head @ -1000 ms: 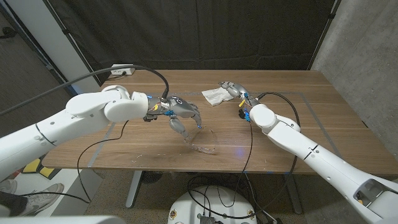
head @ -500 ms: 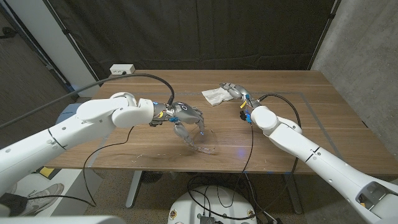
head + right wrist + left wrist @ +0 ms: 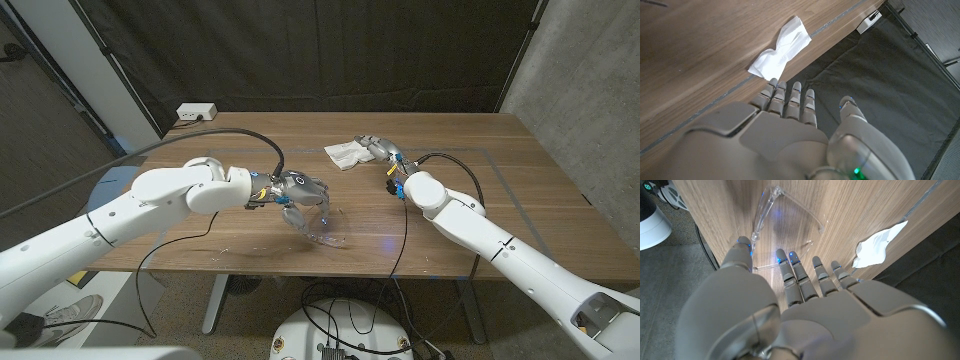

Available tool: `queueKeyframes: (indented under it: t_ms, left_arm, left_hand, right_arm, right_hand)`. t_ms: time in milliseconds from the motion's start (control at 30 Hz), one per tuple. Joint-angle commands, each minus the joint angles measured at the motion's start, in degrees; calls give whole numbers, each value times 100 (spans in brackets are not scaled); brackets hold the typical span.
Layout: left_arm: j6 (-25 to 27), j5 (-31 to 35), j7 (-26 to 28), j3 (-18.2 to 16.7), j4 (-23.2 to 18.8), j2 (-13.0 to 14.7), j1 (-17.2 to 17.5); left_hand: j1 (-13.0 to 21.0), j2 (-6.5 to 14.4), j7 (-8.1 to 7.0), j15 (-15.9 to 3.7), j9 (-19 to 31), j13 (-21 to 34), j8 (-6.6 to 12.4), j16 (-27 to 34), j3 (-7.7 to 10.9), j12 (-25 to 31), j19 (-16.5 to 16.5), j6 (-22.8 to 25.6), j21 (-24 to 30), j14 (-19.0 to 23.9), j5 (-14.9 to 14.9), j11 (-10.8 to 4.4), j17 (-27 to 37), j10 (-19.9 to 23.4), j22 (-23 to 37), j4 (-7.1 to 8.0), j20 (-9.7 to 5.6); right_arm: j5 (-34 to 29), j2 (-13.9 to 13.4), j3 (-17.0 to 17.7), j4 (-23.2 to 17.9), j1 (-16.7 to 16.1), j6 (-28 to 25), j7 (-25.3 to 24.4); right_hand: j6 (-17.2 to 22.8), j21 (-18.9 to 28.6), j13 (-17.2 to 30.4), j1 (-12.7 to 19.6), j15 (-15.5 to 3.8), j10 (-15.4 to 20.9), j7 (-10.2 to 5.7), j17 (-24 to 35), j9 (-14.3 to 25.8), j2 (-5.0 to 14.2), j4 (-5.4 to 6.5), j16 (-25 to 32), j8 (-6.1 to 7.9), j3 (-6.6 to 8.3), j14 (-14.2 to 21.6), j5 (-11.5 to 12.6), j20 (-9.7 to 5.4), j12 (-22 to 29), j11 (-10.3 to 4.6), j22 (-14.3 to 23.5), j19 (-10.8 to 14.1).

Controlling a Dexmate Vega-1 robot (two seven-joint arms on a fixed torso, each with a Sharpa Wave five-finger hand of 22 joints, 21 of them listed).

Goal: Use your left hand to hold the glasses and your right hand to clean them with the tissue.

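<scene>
The clear-framed glasses (image 3: 327, 234) lie on the wooden table (image 3: 500, 190) near its front edge; in the left wrist view the glasses (image 3: 785, 220) sit just beyond my fingertips (image 3: 790, 257). My left hand (image 3: 299, 193) hovers over their near side, fingers and thumb apart, with one thin temple arm running between thumb and fingers; I cannot tell whether it touches. The crumpled white tissue (image 3: 346, 154) lies at the back middle, and the tissue (image 3: 782, 46) shows beyond my right hand's fingers. My right hand (image 3: 384, 151) is beside it, fingers stretched out, holding nothing.
A white power strip (image 3: 195, 112) sits at the table's back left corner. Black cables (image 3: 401, 225) trail from both wrists across the table. A dark curtain hangs behind the table.
My left hand has moved right and down, closer over the glasses. The right hand stays beside the tissue.
</scene>
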Motion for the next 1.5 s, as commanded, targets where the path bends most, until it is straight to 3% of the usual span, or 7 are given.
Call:
queueKeyframes:
  t_ms: [33, 700, 1100, 1333, 1500]
  left_arm:
    - [-147, 297, 382, 4, 131, -54, 176]
    - [-165, 205, 510, 42, 256, -149, 352]
    - [-120, 571, 500, 141, 316, -277, 359]
    - [-65, 998, 798, 112, 297, -304, 481]
    - [-68, 1045, 975, 55, 359, -335, 554]
  left_hand:
    - [30, -56, -24, -600, 51, 68, 118, 66, -46, 109, 89, 163, 41, 152, 32, -45, 62, 142, 16, 9, -1]
    - [277, 181, -43, -777, 150, 296, 480, 163, -33, 500, 278, 677, 162, 555, 9, -74, 311, 572, 14, 72, -79]
    - [405, 270, -45, -833, 95, 371, 540, 179, -7, 615, 366, 794, 222, 722, -34, -89, 399, 663, 14, 72, -110]
    - [787, 536, -82, -939, 10, 428, 659, 201, 180, 766, 469, 1090, 296, 972, -107, -90, 486, 889, 12, -13, -160]
    - [1151, 943, -7, -1026, -77, 472, 879, 227, 442, 1007, 587, 1607, 393, 1404, -303, -24, 558, 1344, 8, -9, -194]
  right_arm:
    - [45, 19, -6, 45, -28, 36, 2]
    - [99, -14, 26, 30, -116, 135, 3]
    - [129, -35, 38, 32, -154, 150, 9]
    - [95, -46, 18, 29, -142, 122, 5]
    - [99, -38, 10, 54, -119, 138, 30]
  right_hand:
    - [12, -4, 9, 38, 13, 19, 21, 18, 30, 36, 0, 12, -33, -31, -24, 4, 35, -24, 35, 6, 23]
    - [23, -9, 10, 34, 12, 29, 15, 19, 30, 33, 24, 18, -30, -68, -15, 1, 32, -32, 32, 10, 15]
    - [25, -7, 10, 38, 26, 31, 27, 17, 30, 33, 29, 17, -30, -82, -10, 2, 47, -37, 36, 11, 20]
    - [26, -8, 10, 39, 37, 34, 24, 17, 30, 31, 34, 16, -31, -92, -8, 2, 44, -38, 43, 11, 20]
    - [26, -8, 10, 44, 39, 37, 31, 15, 30, 30, 33, 16, -31, -95, -3, 3, 49, -39, 66, 12, 21]
